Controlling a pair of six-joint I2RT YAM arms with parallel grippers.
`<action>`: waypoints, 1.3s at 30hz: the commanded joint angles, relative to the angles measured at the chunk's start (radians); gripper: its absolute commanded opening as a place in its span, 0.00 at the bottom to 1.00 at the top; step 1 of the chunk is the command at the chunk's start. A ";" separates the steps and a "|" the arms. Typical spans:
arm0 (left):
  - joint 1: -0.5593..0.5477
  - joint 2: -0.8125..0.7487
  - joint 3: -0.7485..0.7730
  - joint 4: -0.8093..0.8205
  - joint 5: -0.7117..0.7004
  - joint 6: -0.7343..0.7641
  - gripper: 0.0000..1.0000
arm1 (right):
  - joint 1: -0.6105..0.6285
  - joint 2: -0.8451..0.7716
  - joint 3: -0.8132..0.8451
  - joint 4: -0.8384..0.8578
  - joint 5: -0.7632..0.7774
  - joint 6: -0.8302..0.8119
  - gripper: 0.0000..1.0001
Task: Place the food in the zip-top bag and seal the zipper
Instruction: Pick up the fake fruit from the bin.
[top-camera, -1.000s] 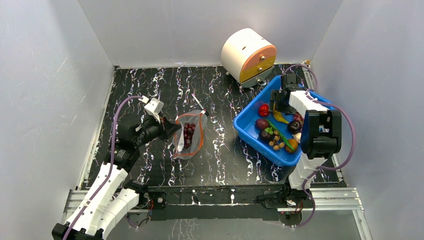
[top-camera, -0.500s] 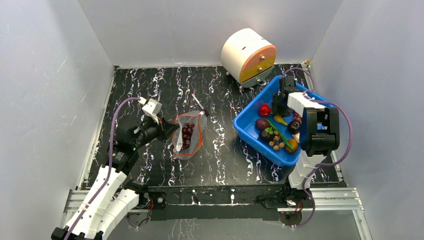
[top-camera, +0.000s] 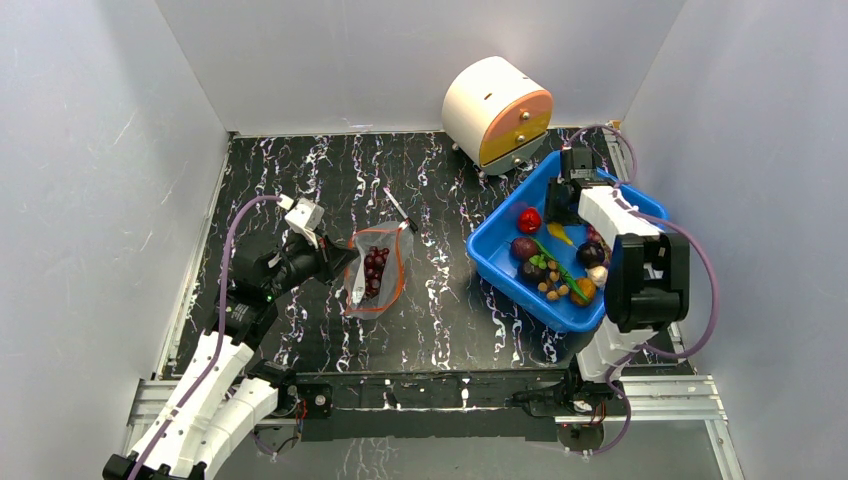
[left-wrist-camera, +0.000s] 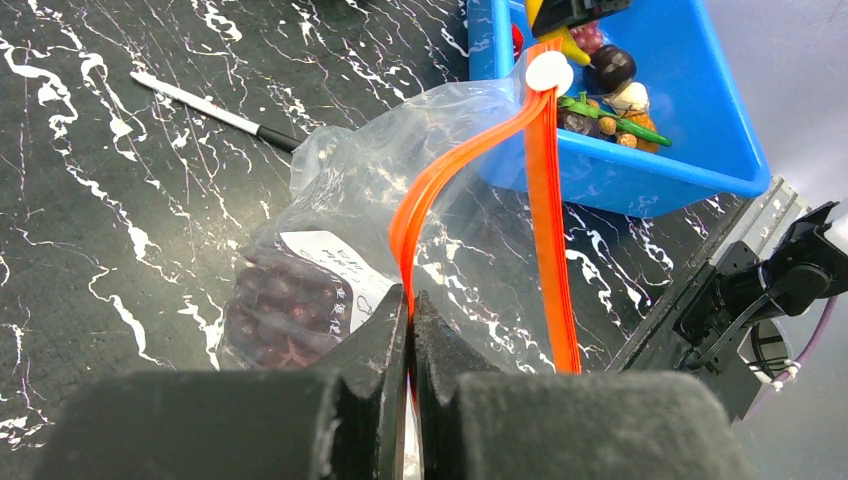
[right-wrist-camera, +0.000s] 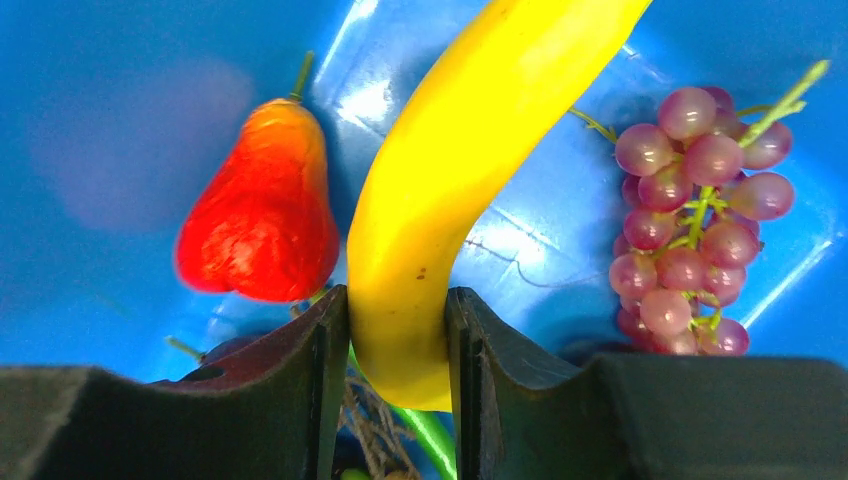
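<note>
The clear zip-top bag (top-camera: 377, 272) lies mid-table with a dark grape bunch (left-wrist-camera: 283, 310) inside. Its red-orange zipper (left-wrist-camera: 545, 210) gapes open, a white slider (left-wrist-camera: 548, 72) at its far end. My left gripper (left-wrist-camera: 411, 305) is shut on the near zipper strip at the bag's left side (top-camera: 345, 258). My right gripper (right-wrist-camera: 397, 330) is down in the blue bin (top-camera: 500, 262) and shut on the yellow banana (right-wrist-camera: 450, 170), also in the top view (top-camera: 560, 235). A red fruit (right-wrist-camera: 262, 205) lies left of it, a pale purple grape bunch (right-wrist-camera: 695, 200) to the right.
The bin also holds dark round fruits, nuts and a green stem (top-camera: 550, 265). A thin black-and-white pen (top-camera: 398, 209) lies behind the bag. A white and orange round box (top-camera: 497, 112) stands at the back. White walls enclose the table.
My right gripper has closed round the banana and risen slightly, its arm shifting slightly right. The left gripper still holds the zipper; the bag has hardly moved.
</note>
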 joint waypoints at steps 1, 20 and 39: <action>-0.005 -0.007 -0.001 0.027 0.008 0.010 0.00 | 0.033 -0.115 0.016 -0.013 0.015 0.053 0.19; -0.006 0.010 -0.011 0.066 0.022 -0.048 0.00 | 0.328 -0.354 0.204 -0.208 -0.029 0.172 0.17; -0.007 0.136 0.074 0.105 0.015 -0.111 0.00 | 0.732 -0.606 0.020 -0.034 -0.364 0.290 0.18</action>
